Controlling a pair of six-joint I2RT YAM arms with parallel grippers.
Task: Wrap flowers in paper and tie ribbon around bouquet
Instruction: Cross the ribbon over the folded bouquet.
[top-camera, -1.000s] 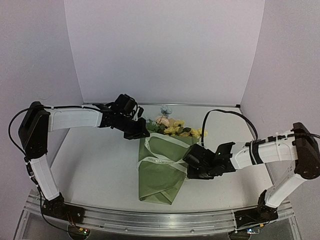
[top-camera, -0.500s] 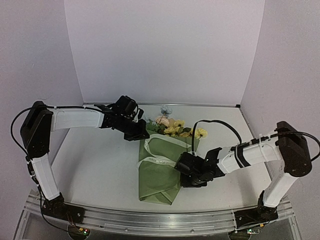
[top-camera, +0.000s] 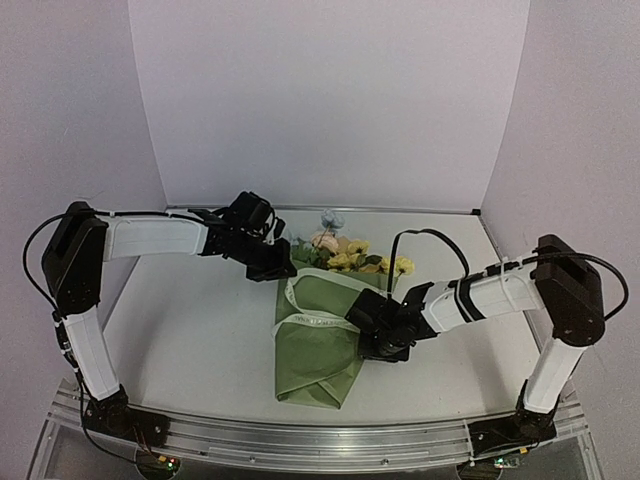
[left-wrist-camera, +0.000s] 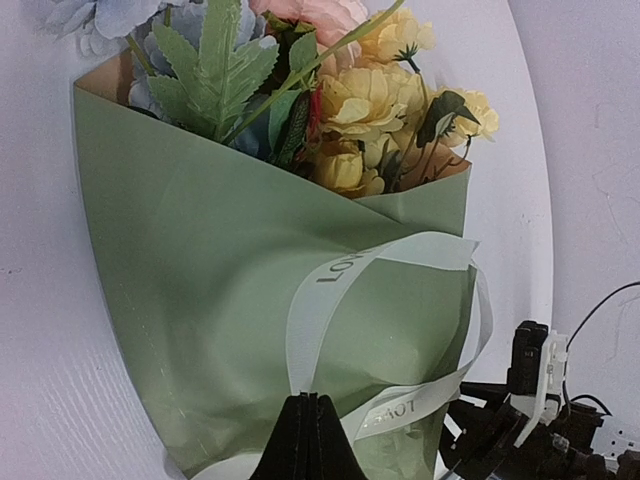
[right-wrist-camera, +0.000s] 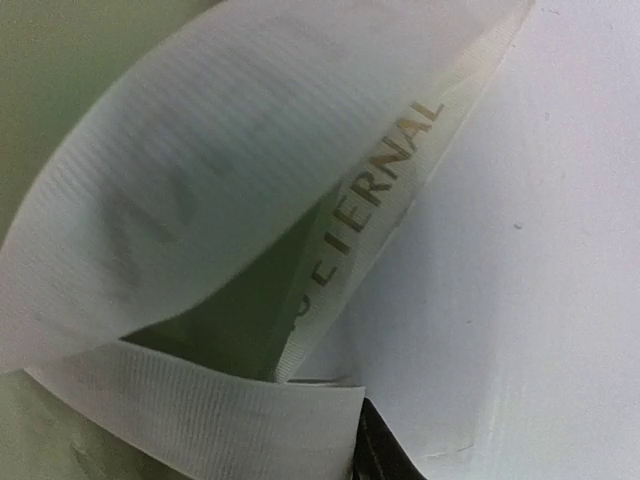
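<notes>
The bouquet, a cone of olive-green paper (top-camera: 318, 345), lies in the middle of the table with its flowers (top-camera: 345, 252) pointing to the back. The cream ribbon (top-camera: 300, 300) loops loosely over the cone's upper part. My left gripper (top-camera: 276, 266) is at the cone's upper left corner, shut on the ribbon (left-wrist-camera: 325, 300) at its fingertips (left-wrist-camera: 308, 402). My right gripper (top-camera: 366, 326) is at the cone's right edge. In the right wrist view the ribbon (right-wrist-camera: 200, 200) fills much of the frame's left half and covers the jaws. Only one dark finger (right-wrist-camera: 385, 462) shows beside a ribbon band.
White walls close in the back and both sides of the table (top-camera: 190, 330). A black cable (top-camera: 420, 240) arcs above my right forearm. My right gripper (left-wrist-camera: 505, 425) shows at the lower right of the left wrist view.
My right arm has swung left, bringing its gripper from beside the cone onto its right edge at the ribbon. The left arm and the bouquet have stayed put.
</notes>
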